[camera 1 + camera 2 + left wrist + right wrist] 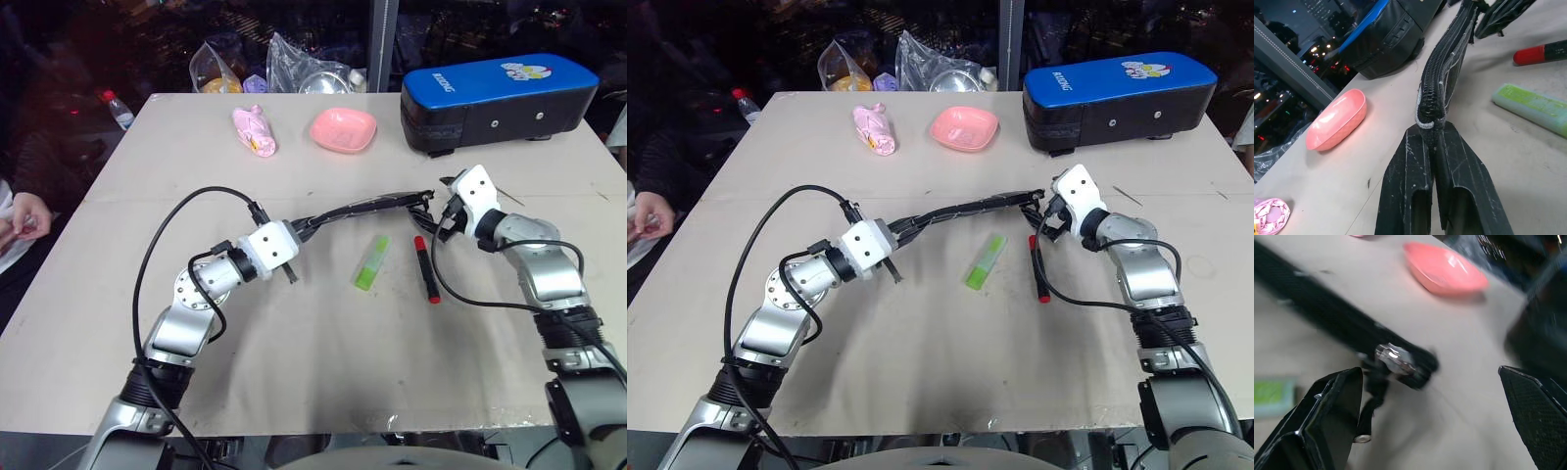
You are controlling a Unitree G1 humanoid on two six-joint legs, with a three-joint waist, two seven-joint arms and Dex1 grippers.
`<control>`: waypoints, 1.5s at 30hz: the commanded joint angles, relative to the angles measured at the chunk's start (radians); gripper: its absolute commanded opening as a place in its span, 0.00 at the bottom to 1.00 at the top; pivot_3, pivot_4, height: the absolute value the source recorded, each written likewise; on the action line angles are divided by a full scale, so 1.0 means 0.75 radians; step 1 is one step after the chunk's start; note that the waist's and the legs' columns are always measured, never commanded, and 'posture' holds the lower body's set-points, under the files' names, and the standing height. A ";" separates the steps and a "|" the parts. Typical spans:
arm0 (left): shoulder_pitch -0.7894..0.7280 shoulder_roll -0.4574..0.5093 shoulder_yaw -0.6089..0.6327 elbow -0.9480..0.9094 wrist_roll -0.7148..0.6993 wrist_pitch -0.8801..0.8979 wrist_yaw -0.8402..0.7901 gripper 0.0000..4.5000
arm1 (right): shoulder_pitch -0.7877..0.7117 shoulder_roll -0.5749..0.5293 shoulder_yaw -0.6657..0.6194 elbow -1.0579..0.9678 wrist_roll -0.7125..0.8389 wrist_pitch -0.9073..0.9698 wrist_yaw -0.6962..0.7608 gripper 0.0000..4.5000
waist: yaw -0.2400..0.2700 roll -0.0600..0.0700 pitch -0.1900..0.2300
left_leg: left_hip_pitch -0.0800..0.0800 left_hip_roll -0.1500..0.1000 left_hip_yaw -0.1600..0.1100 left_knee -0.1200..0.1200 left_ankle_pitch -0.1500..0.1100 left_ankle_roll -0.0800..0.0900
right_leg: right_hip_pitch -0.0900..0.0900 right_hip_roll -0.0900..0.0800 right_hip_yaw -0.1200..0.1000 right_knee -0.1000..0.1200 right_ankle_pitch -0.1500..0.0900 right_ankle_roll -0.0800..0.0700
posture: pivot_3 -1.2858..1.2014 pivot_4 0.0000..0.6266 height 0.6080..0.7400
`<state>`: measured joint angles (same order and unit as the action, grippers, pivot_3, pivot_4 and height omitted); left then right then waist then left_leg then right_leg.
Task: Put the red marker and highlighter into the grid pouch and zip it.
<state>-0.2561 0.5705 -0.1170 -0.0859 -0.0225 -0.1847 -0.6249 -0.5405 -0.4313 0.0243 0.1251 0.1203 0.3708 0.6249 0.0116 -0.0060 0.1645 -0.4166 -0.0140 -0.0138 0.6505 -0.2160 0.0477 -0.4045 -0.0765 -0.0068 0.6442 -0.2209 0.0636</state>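
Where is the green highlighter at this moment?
The highlighter lies on the table near the middle of the left eye view, beside the red marker on its right and just in front of the grid pouch.

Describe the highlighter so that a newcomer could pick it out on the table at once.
Start at the big blue-topped black case at the table's far right, then come toward the robot, past the grid pouch held edge-up by the left gripper. The highlighter lies flat just beyond it, beside the red marker. It is the short, chunky lime-green one; the marker is slimmer, red and black.
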 commanded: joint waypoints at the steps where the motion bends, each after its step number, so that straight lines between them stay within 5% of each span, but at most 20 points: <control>1: 0.001 -0.010 0.039 -0.022 0.002 -0.021 0.020 0.02 | -0.023 0.030 -0.077 -0.114 0.087 0.156 -0.060 1.00 | 0.000 0.000 0.000 | 0.000 0.000 0.000 0.000 0.000 0.000 | 0.000 0.000 0.000 0.000 0.000 0.000 | 0.52 0.24 0.89; 3: 0.007 -0.014 0.040 -0.025 0.006 -0.021 0.021 0.02 | -0.022 0.032 -0.089 -0.141 0.107 0.201 -0.070 1.00 | 0.000 0.000 0.000 | 0.000 0.000 0.000 0.000 0.000 0.000 | 0.000 0.000 0.000 0.000 0.000 0.000 | 0.52 0.24 0.89; 12: 0.008 -0.025 0.035 -0.034 0.014 -0.009 0.021 0.00 | -0.018 0.024 -0.094 -0.213 0.160 0.313 -0.077 0.02 | -0.001 0.000 0.000 | 0.000 0.000 0.001 0.000 0.000 0.000 | -0.001 0.000 0.000 0.000 0.000 0.000 | 0.52 0.24 0.89; 19: -0.002 -0.049 0.040 -0.045 -0.028 0.014 -0.003 0.00 | -0.006 0.025 -0.056 -0.264 0.168 0.341 -0.077 0.02 | -0.001 0.000 0.000 | 0.000 0.000 0.001 0.000 0.000 0.000 | -0.001 0.000 0.001 0.000 0.000 0.000 | 0.52 0.24 0.89; 22: -0.005 -0.052 0.039 -0.042 -0.031 0.019 -0.012 0.18 | 0.002 0.026 -0.047 -0.277 0.168 0.351 -0.076 0.00 | -0.001 0.000 0.000 | 0.000 0.000 0.001 -0.001 0.000 0.000 | -0.001 0.000 0.001 0.000 0.000 0.000 | 0.52 0.24 0.89; 25: -0.001 -0.050 0.031 -0.032 -0.018 0.004 -0.012 0.49 | 0.012 0.026 -0.045 -0.284 0.169 0.353 -0.077 0.00 | -0.001 0.000 0.000 | 0.000 0.000 0.001 -0.001 0.000 0.000 | -0.001 0.000 0.001 0.000 0.000 0.000 | 0.52 0.24 0.89; 45: -0.043 -0.147 -0.079 0.172 0.255 -0.347 0.138 0.49 | 0.078 0.027 -0.018 -0.350 0.190 0.381 -0.054 0.00 | 0.001 0.000 0.000 | 0.000 0.000 0.002 -0.001 0.000 0.000 | -0.002 0.000 0.001 -0.001 0.000 0.000 | 0.52 0.24 0.89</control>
<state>-0.2720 0.4650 -0.1764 0.0455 0.1510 -0.4071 -0.5489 -0.4829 -0.4062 0.0182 -0.0864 0.2459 0.6619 0.5808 0.0123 -0.0061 0.1647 -0.4170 -0.0139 -0.0123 0.6496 -0.2161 0.0479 -0.4060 -0.0766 -0.0058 0.6437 -0.2210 0.0637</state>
